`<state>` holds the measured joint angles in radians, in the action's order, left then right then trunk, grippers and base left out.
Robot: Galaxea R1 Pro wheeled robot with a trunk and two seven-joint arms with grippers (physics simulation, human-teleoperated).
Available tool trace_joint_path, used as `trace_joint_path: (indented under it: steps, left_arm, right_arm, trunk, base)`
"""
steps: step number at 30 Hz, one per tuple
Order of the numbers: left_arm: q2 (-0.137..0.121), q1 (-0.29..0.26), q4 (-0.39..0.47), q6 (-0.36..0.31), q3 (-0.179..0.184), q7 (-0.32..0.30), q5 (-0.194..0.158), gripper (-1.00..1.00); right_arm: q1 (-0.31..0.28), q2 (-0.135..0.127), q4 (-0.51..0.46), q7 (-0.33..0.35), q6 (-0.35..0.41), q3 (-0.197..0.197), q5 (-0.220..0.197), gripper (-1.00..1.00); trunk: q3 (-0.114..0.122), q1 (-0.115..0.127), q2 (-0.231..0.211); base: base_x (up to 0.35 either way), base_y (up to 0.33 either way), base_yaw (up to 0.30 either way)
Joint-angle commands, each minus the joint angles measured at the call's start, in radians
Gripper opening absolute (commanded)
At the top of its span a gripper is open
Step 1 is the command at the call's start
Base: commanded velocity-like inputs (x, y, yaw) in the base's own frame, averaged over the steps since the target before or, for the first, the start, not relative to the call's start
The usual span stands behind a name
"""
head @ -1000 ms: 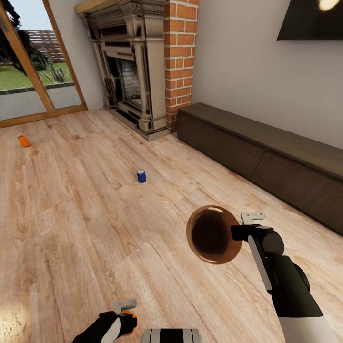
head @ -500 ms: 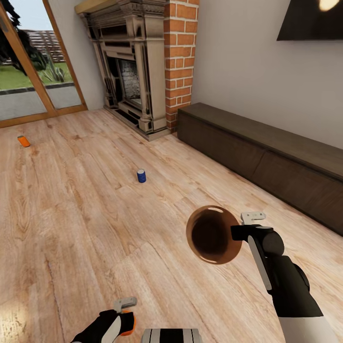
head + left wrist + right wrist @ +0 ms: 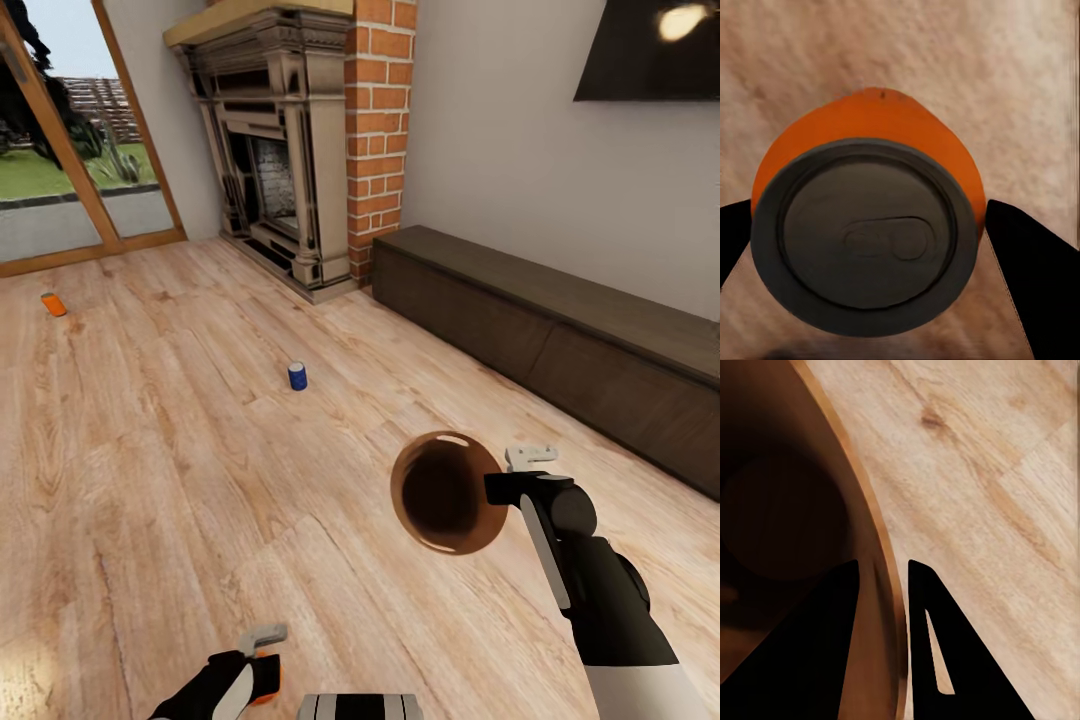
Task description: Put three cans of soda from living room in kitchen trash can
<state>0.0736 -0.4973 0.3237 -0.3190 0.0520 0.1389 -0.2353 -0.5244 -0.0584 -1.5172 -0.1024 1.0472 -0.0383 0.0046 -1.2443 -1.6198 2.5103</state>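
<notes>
1. The head camera has tipped slightly since a second ago: the fireplace and wall TV sit lower in the picture, while both arms hold the same places. That reads as the robot beginning to move on, not the things shifting.
2. The left gripper, low at 6 o'clock in the head view, is clamped on an orange can, its fingers pressed against either side of the grey top.
3. The right gripper, at 4 o'clock, pinches the rim of the tash can, one finger inside the coppery wall and one outside, the bin tilted with its mouth toward the camera.
4. A dark blue can stands upright on the plank floor near centre; a second orange can appears to lie on its side at 10 o'clock, though it is too small to be sure.
5. Judged from this, one can is in hand and two remain to collect.
</notes>
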Motion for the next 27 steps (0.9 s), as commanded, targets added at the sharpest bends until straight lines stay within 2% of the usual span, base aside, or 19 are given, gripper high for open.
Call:
trace_joint_path:
  steps: [1,10,15,20,27]
  left_arm:
    - [0.000,0.000,0.000,0.003,0.001,-0.001,0.001,-1.00]
    - [0.002,0.000,0.019,0.007,0.004,-0.004,0.002,-1.00]
    - [0.001,0.000,0.124,-0.033,0.006,-0.006,0.006,-1.00]
    - [0.003,0.000,0.316,-0.168,0.006,-0.003,0.008,-1.00]
    - [0.004,0.000,0.535,-0.358,0.005,-0.002,0.007,-1.00]
  right_arm:
    - [0.000,0.000,0.000,0.003,0.000,0.000,-0.008,-1.00]
    - [0.000,0.000,0.020,0.003,0.000,0.000,-0.007,-1.00]
    - [0.000,-0.001,0.067,0.003,0.000,-0.012,-0.005,-1.00]
    - [-0.001,0.000,0.148,0.002,0.000,-0.030,-0.002,-1.00]
    - [-0.003,0.000,0.207,-0.003,0.000,-0.034,0.000,-1.00]
  trunk:
    - [0.004,0.000,0.000]
    - [0.039,0.005,-0.002]
    - [0.058,0.007,-0.004]
    - [0.078,0.009,-0.005]
    - [0.105,0.012,-0.006]
  base:
    - [0.000,0.000,0.000]
    - [0.000,0.000,0.000]
    - [0.000,0.000,0.000]
    - [0.000,0.000,0.000]
    - [0.000,0.000,0.000]
